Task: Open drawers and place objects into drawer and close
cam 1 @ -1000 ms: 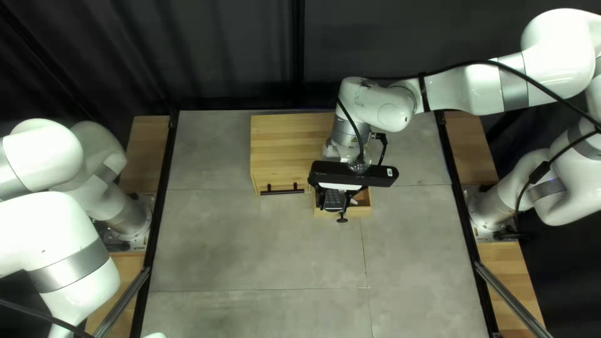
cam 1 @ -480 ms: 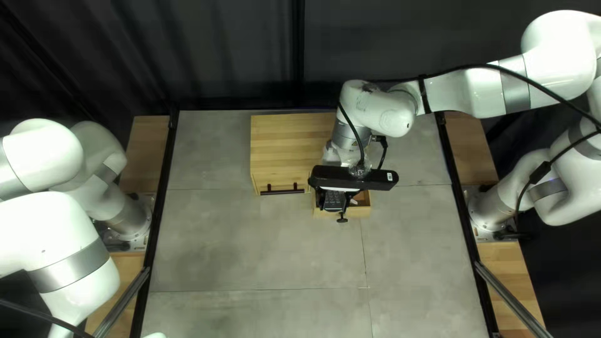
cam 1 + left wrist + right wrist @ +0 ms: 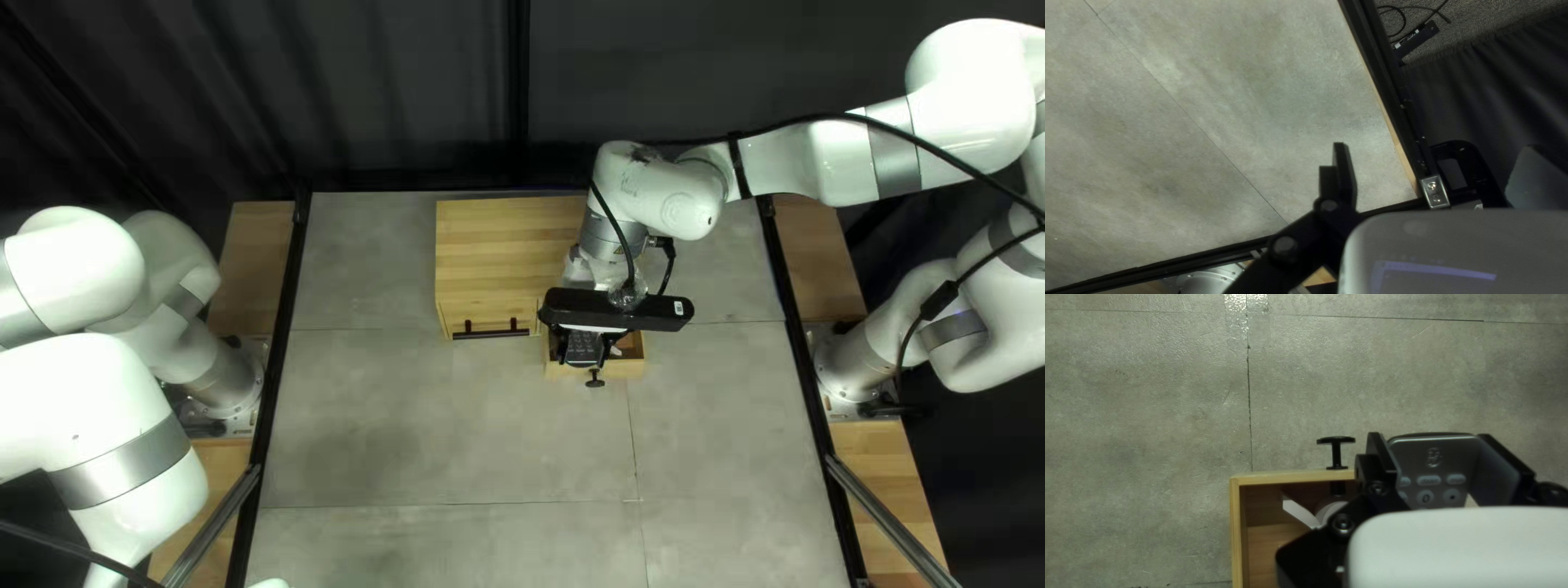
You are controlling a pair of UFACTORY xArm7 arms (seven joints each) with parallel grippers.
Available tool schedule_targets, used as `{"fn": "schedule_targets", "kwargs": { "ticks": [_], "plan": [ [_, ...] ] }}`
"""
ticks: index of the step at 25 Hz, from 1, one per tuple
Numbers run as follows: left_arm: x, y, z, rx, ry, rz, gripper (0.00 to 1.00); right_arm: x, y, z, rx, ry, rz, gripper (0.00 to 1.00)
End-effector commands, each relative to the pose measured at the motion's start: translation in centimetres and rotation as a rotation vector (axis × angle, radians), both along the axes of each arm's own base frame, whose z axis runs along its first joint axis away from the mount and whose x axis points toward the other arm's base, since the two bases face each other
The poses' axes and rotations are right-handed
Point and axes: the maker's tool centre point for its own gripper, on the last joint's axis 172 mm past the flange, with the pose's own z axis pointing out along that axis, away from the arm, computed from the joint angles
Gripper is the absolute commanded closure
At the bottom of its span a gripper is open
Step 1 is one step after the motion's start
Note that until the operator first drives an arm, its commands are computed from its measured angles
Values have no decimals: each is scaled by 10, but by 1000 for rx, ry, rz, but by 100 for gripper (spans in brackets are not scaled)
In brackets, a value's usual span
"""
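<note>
The right tool [image 3: 582,352] pinches a dark remote [image 3: 1433,458] at the open drawer [image 3: 626,370], at five o'clock from the middle of the wooden cabinet [image 3: 501,245]. A white thing [image 3: 1300,513] lies inside the drawer. The left tool [image 3: 1339,177] hangs over the worktop [image 3: 1208,98]; whether it is spread or pressed together I can't tell.
</note>
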Motion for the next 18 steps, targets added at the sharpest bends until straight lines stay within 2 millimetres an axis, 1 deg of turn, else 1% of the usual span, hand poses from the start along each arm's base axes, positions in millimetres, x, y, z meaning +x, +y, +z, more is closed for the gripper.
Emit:
{"fn": "schedule_targets", "kwargs": {
  "ticks": [1, 9, 18],
  "plan": [
    [0, 0, 0, 0, 0, 0, 0, 0, -3, -1, -6, 1, 2, 100],
    [0, 0, 0, 0, 0, 0, 0, 0, -12, 1, -35, 16, 21, 100],
    [0, 0, 0, 0, 0, 0, 0, 2, -15, -6, -72, 31, 37, 100]
  ]
}}
